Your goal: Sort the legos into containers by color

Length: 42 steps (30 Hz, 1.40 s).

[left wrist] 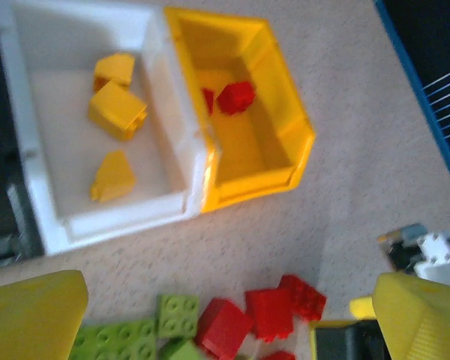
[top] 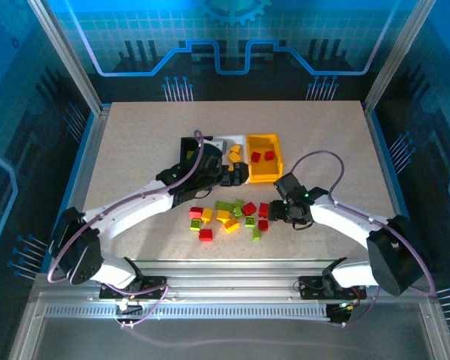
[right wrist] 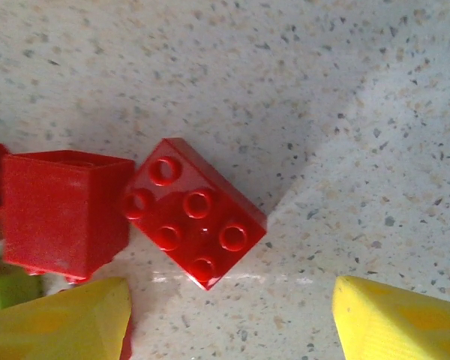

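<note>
The legos (top: 225, 216) lie in a loose red, yellow and lime-green pile at the table's middle front. Behind them stand the containers in a row: black bin (top: 186, 144), white bin (left wrist: 120, 221) with three yellow bricks (left wrist: 116, 111), and yellow bin (left wrist: 292, 112) with red bricks (left wrist: 236, 96). My left gripper (left wrist: 225, 330) hovers open and empty just in front of the white and yellow bins, above red bricks (left wrist: 270, 311) and green bricks (left wrist: 176, 315). My right gripper (right wrist: 232, 322) is open low over the table, with a studded red brick (right wrist: 195, 221) just ahead of its fingertips and another red brick (right wrist: 60, 210) beside it.
The left arm (top: 135, 206) reaches diagonally over the table's left half and the right arm (top: 345, 217) curves in from the right. Raised frame rails (top: 86, 142) border the tabletop. Bare speckled tabletop (top: 322, 135) lies right of the yellow bin.
</note>
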Each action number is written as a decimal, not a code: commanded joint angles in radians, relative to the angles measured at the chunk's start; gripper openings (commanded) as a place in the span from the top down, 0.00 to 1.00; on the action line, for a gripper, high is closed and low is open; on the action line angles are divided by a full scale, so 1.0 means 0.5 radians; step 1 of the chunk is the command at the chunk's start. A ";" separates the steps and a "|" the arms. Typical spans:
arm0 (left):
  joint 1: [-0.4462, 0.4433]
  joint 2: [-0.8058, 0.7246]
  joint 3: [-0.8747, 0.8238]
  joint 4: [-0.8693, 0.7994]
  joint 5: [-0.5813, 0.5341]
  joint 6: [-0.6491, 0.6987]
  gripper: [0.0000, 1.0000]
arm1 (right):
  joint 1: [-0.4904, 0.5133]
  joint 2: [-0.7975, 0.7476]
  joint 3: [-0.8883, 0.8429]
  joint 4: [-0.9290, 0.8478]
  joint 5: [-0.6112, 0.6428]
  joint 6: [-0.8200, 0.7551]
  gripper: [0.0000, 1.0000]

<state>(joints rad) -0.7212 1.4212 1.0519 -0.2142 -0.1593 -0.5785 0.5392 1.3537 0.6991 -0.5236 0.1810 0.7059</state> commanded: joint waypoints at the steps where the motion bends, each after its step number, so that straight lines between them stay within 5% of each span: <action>1: 0.003 -0.156 -0.198 -0.057 -0.012 -0.088 0.01 | -0.027 0.139 0.065 0.045 0.096 -0.052 0.26; 12: 0.009 -0.360 -0.414 -0.145 -0.059 -0.144 0.01 | -0.091 0.452 0.237 0.089 0.268 -0.013 0.32; 19: 0.019 -0.411 -0.471 -0.175 -0.087 -0.147 0.01 | -0.150 0.578 0.337 0.133 0.244 -0.096 0.55; 25: 0.025 -0.505 -0.560 -0.196 -0.174 -0.151 0.01 | -0.151 0.389 0.338 0.109 0.208 -0.177 0.71; 31: 0.027 -0.626 -0.689 -0.237 -0.269 -0.189 0.01 | -0.121 0.077 0.578 -0.001 0.151 -0.267 0.72; 42: 0.026 -0.790 -0.860 -0.273 -0.245 -0.284 0.01 | -0.210 1.034 1.622 -0.152 0.256 -0.232 0.68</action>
<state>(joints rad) -0.7155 1.0611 0.6399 -0.3199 -0.2691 -0.6910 0.4641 1.7622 1.4136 -0.5251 0.2802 0.5827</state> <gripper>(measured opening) 0.990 0.321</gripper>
